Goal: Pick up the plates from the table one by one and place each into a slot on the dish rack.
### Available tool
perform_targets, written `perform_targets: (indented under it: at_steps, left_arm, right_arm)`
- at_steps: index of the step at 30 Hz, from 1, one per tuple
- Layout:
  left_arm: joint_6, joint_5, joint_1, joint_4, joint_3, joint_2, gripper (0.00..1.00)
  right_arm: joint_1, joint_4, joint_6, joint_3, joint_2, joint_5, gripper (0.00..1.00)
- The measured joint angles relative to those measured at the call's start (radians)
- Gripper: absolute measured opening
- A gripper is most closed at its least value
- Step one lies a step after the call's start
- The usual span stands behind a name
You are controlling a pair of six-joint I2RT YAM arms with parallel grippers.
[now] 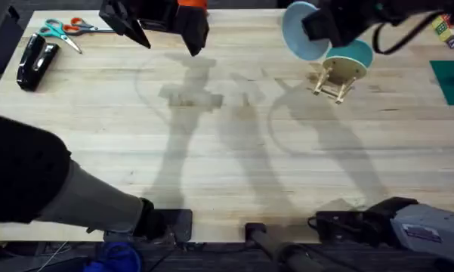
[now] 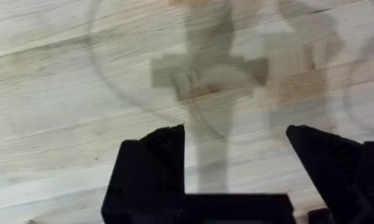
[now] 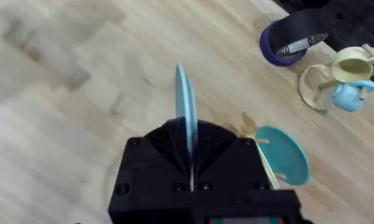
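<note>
While left jaws gape empty, right jaws clamp pale-blue plate (image 3: 184, 106) edge-on.

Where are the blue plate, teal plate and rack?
blue plate (image 3: 183, 99), right wrist view, on its upright edge above the hand.
teal plate (image 1: 353, 54), overhead view, on its upper face.
rack (image 1: 334, 81), overhead view, on its wooden slats.

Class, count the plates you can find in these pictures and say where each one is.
2. A pale blue plate is held on edge in the right pincer, above the table. A teal plate stands in the dish rack. Others could be hidden behind the arm.
</note>
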Motion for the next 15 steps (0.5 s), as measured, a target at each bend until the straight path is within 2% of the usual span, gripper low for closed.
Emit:
perform_targets:
  at_steps: [3, 11, 15]
  left_arm:
    - [0.000, 0.000, 0.000, 0.000, 0.000, 0.000, 0.993]
    - [0.000, 0.000, 0.000, 0.000, 0.000, 0.000, 0.993]
    - [0.000, 0.000, 0.000, 0.000, 0.000, 0.000, 0.993]
  right_arm:
    - [0.000, -0.061, -0.050, 0.000, -0.034, 0.029, 0.032]
    - [0.001, -0.204, -0.114, 0.000, -0.149, 0.318, 0.032]
    - [0.001, -0.298, -0.176, 0.000, -0.198, 0.403, 0.032]
